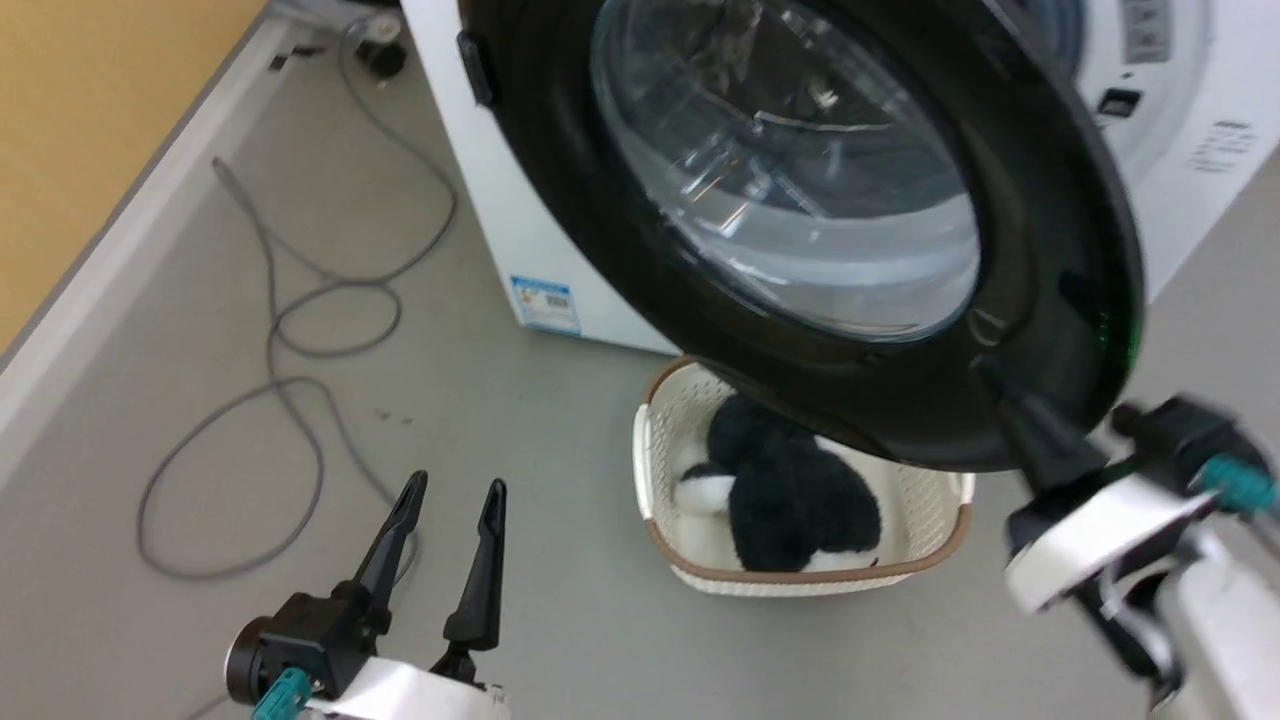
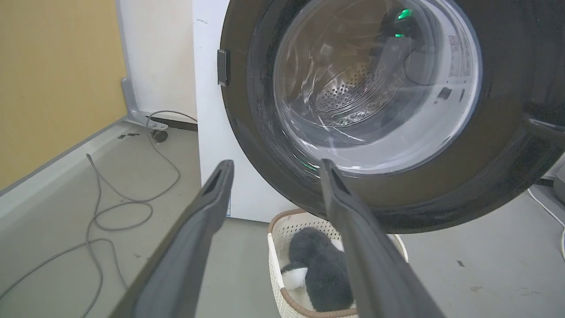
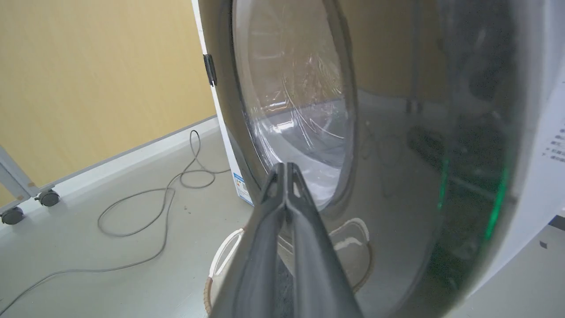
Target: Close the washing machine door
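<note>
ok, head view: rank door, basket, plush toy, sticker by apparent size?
1. washing machine door, far largest, though closest to camera.
2. laundry basket, partly behind the door.
3. black plush toy inside it.
4. blue-white sticker.

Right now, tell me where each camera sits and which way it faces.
Head view: up high, looking down at the washing machine door and basket; left pincer open, right pincer shut at the rim.
Left wrist view: low, facing the door glass between its open fingers.
Right wrist view: close beside the door, along its shut fingers.
Shared: door, basket, floor cable.
</note>
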Tool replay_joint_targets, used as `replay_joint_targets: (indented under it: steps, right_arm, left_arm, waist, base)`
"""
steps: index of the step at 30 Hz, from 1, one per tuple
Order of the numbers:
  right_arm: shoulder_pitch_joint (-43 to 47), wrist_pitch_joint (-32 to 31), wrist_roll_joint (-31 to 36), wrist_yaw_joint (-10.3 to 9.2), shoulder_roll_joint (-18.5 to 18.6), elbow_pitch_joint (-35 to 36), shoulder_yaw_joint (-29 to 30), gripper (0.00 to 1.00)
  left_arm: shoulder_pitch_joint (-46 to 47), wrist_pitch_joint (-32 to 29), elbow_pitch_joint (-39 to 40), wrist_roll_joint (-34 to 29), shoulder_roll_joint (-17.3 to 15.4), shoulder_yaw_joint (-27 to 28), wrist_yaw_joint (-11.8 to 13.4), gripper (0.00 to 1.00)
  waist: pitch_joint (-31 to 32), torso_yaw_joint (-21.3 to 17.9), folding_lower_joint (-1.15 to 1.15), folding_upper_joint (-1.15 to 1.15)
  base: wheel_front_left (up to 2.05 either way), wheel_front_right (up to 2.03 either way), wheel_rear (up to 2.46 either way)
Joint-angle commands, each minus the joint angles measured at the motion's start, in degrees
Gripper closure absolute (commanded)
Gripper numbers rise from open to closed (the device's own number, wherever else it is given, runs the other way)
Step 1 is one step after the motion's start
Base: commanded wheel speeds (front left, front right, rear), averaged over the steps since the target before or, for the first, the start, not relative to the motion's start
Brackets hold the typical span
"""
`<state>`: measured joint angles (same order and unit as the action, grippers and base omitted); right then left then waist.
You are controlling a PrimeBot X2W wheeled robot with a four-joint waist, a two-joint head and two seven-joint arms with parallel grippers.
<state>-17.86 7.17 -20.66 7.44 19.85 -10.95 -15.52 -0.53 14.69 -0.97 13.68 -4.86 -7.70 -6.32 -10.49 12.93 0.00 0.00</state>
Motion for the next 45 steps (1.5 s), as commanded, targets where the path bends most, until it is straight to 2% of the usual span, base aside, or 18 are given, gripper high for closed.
replay_joint_targets:
  steps: [1,12,21,26,32,40,45]
  right_arm:
    - [-1.49,-0.26,-1.01,0.05,0.77,-0.87,0.57,1.0]
    - [-12.94,-3.46,-6.97,0.05,6.48,-9.89,6.4,1.0]
    - [-26.95,-6.18,-9.17,0.05,9.43,-19.79,10.19,1.0]
    - [-32.72,-6.51,-9.9,0.05,8.11,-25.98,14.03,1.0]
    - [-36.2,-4.96,-7.76,0.05,7.38,-30.48,14.84,1.0]
    - [-35.2,-2.36,-7.43,0.05,5.67,-33.44,14.74,1.0]
    - [-30.8,-0.12,-9.0,0.05,3.5,-33.61,13.15,1.0]
  left_arm:
    - [0.99,0.3,-0.11,-0.45,0.23,0.11,-0.4,0.0]
    - [3.81,0.3,0.79,-0.17,1.71,-0.26,-0.9,0.0]
    - [5.95,0.3,0.94,1.45,1.96,-1.22,-1.03,0.0]
    - [6.37,0.3,0.87,2.18,1.97,-1.76,-0.78,0.0]
    - [6.33,0.3,0.43,2.67,1.98,-2.06,-0.36,0.0]
    - [5.7,0.3,-0.17,2.11,1.98,-1.51,-0.3,0.0]
    - [4.45,0.3,-0.71,1.79,1.98,-0.27,-0.34,0.0]
  waist:
    - [-1.35,1.18,0.0,0.0]
    - [-7.53,4.83,0.0,0.0]
    - [-12.12,6.62,0.0,0.0]
    - [-13.14,6.68,0.0,0.0]
    - [-12.87,6.68,0.0,0.0]
    - [-9.62,5.31,0.0,0.0]
    - [-5.22,3.33,0.0,0.0]
  base:
    - [0.0,0.0,0.0]
    - [0.0,0.0,0.0]
    - [0.0,0.0,0.0]
    - [0.0,0.0,0.0]
    - [0.0,0.0,0.0]
    - [0.0,0.0,0.0]
    - [0.0,0.0,0.0]
